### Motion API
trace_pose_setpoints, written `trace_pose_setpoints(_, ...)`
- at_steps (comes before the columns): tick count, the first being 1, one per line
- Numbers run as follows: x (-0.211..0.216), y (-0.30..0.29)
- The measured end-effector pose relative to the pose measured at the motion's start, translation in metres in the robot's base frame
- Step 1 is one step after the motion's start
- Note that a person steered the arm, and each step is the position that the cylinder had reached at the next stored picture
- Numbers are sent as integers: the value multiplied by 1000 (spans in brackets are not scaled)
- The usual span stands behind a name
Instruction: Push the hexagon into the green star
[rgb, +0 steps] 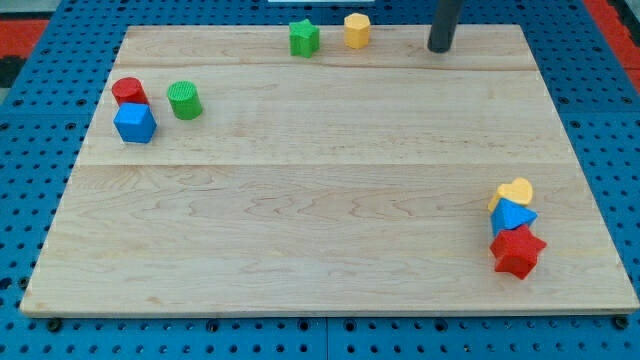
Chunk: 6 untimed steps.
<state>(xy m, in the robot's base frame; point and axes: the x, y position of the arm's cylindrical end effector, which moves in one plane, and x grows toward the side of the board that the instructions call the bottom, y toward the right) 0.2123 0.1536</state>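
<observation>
The yellow hexagon sits near the view's top edge of the wooden board, just right of the green star, with a small gap between them. My tip is the lower end of the dark rod at the view's top, to the right of the hexagon and apart from it.
A red cylinder, a blue cube and a green cylinder cluster at the view's left. A yellow heart, a blue block and a red star are bunched at the lower right. The board lies on a blue pegboard.
</observation>
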Motion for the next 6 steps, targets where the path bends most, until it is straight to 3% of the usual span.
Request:
trace_pose_setpoints(1, -21, -20)
trace_pose_setpoints(4, -10, -106)
trace_pose_setpoints(6, 69, -82)
